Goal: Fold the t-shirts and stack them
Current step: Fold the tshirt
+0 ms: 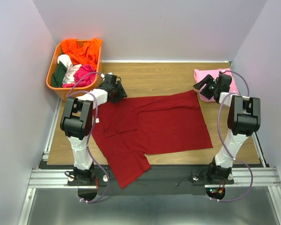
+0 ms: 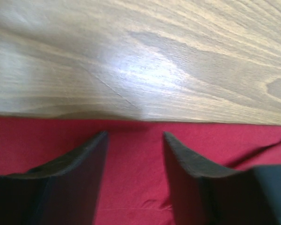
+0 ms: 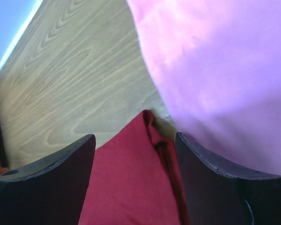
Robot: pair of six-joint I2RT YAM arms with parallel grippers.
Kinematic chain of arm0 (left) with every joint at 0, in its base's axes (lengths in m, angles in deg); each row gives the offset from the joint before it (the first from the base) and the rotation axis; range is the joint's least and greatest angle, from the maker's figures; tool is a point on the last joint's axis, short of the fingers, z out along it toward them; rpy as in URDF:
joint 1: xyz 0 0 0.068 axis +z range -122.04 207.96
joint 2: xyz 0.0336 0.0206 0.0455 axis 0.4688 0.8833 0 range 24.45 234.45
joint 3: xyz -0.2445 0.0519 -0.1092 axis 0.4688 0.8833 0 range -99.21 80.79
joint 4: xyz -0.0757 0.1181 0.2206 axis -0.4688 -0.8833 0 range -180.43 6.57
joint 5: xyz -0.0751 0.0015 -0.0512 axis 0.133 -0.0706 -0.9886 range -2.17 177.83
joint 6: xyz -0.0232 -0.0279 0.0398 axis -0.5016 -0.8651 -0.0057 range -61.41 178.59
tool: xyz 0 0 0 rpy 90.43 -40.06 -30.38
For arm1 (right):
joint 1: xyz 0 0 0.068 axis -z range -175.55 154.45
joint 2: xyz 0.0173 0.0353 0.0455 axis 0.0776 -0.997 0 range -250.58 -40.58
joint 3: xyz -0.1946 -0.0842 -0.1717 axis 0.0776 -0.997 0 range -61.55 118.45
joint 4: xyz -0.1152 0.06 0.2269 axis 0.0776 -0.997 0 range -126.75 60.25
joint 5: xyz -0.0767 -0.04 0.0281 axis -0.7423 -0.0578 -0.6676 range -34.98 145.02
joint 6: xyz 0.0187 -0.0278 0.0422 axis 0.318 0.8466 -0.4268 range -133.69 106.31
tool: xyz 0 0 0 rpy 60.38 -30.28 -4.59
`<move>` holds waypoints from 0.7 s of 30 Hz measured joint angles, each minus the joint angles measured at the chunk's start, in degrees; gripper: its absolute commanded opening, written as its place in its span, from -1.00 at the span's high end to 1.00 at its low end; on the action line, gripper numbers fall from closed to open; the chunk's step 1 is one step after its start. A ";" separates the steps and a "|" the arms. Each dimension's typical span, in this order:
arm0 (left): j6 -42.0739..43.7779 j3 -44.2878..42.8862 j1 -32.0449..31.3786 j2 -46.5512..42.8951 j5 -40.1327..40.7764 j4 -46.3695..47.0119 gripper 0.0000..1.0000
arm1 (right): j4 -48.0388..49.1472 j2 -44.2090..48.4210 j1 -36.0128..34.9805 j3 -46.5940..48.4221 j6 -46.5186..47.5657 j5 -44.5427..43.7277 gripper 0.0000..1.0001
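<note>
The orange basket (image 1: 52, 75) in the far left corner holds a jumble of clothes (image 1: 79, 58) in orange, white, green and magenta. The dark red shirt (image 1: 154, 124) lies spread across the surface (image 1: 168, 77), with the pink shirt (image 1: 203, 75) at the far right. The left claw (image 2: 135, 136) and right claw (image 3: 135, 138) both gape wide over the red shirt's far edge.

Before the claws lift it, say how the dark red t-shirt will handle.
Likely floppy: the dark red t-shirt lies flat, one end spilling past the near edge of the table. Probably light: thin cloth. Lifted by one corner, it should sag limply.
</note>
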 measured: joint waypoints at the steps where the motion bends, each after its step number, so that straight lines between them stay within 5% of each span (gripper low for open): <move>1: 0.42 -0.31 -0.11 -0.07 0.33 -0.44 -0.38 | -2.03 0.87 0.15 0.74 1.14 -0.33 -0.52; 7: 2.69 -0.94 -2.49 -8.72 6.45 -8.61 -0.43 | -16.09 13.40 -2.51 2.16 6.67 -2.93 -0.53; 12: 1.46 2.12 -10.08 -26.36 12.35 -15.04 -0.43 | -26.58 27.28 -8.28 -1.40 10.40 -6.75 -0.40; 15: -1.75 10.69 -16.68 -36.96 14.03 -18.32 -0.40 | -33.57 34.62 -11.58 -7.39 12.28 -8.57 -0.31; 21: -7.96 26.16 -22.60 -41.72 14.16 -25.03 -0.39 | -45.79 41.62 -12.07 -18.29 14.16 -10.84 -0.22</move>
